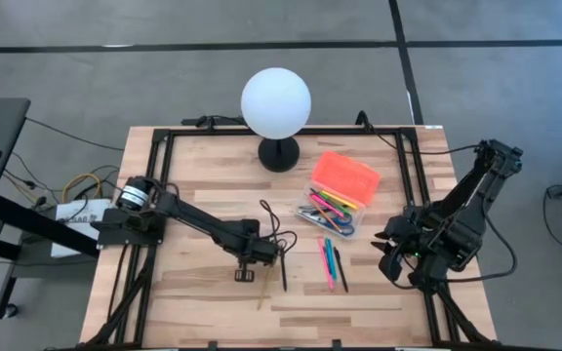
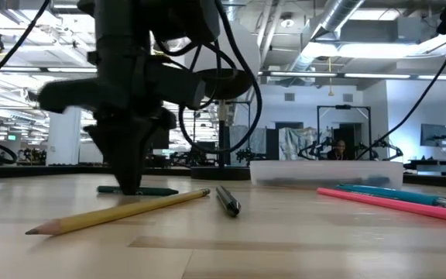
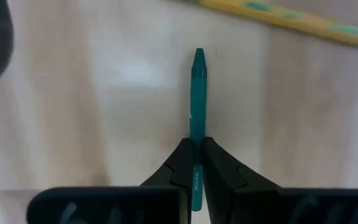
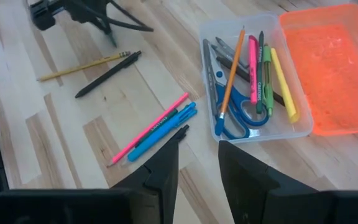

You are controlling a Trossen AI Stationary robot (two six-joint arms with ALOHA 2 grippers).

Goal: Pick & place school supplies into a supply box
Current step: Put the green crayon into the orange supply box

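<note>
A green pen (image 3: 197,106) lies flat on the bench toward its front edge, pinched near its middle by the clenched left gripper (image 3: 197,163), which stands straight down so the fingertips can meet the thin barrel against the wood. Just beside it lie a yellow pencil (image 2: 118,213) and a black pen (image 2: 228,200). The supply box (image 1: 332,209) (orange lid (image 1: 345,176) flung back, scissors (image 4: 238,115) already inside) waits toward the right rear. The right gripper (image 4: 197,163) hovers parted near the right edge, holding nothing.

Our two arms: matte black jointed links, black cables looping alongside. Left arm (image 1: 198,222): silver disc at its base joint. Right arm (image 1: 457,210): small green light near its wrist.
</note>
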